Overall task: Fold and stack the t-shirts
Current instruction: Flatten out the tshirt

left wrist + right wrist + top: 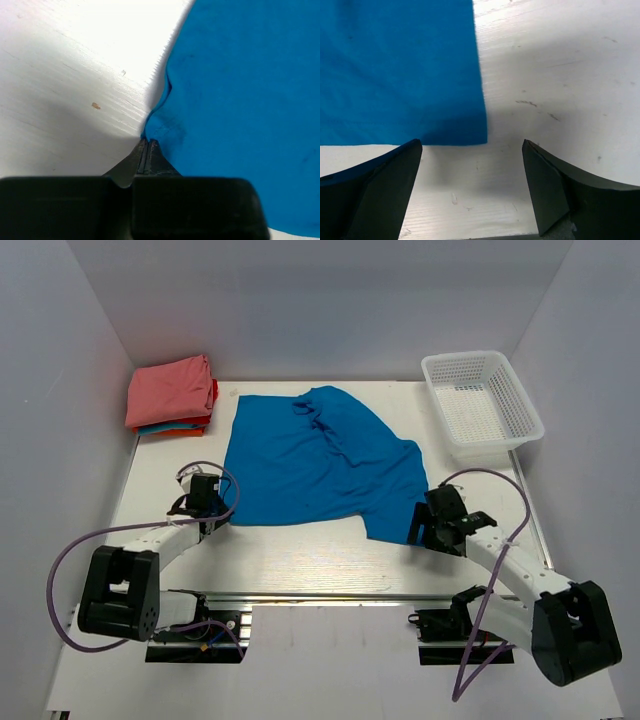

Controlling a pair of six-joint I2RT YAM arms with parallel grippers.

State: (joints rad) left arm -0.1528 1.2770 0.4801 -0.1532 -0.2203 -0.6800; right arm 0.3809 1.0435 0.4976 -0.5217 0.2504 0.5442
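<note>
A bright blue t-shirt [320, 460] lies spread and partly rumpled across the middle of the table. My left gripper [222, 512] is at its near left corner. In the left wrist view the jaws of the left gripper [148, 142] are shut on the puckered edge of the blue t-shirt [240, 100]. My right gripper [418, 525] sits at the near right corner. In the right wrist view the right gripper [471, 143] is open, and the corner of the blue t-shirt [395, 70] lies just ahead of its fingers, nothing gripped. A stack of folded t-shirts [170, 395], salmon-pink on top, rests at the back left.
A white mesh basket [480, 405] stands at the back right corner. White walls close in the table on the left, back and right. Purple cables loop beside both arm bases.
</note>
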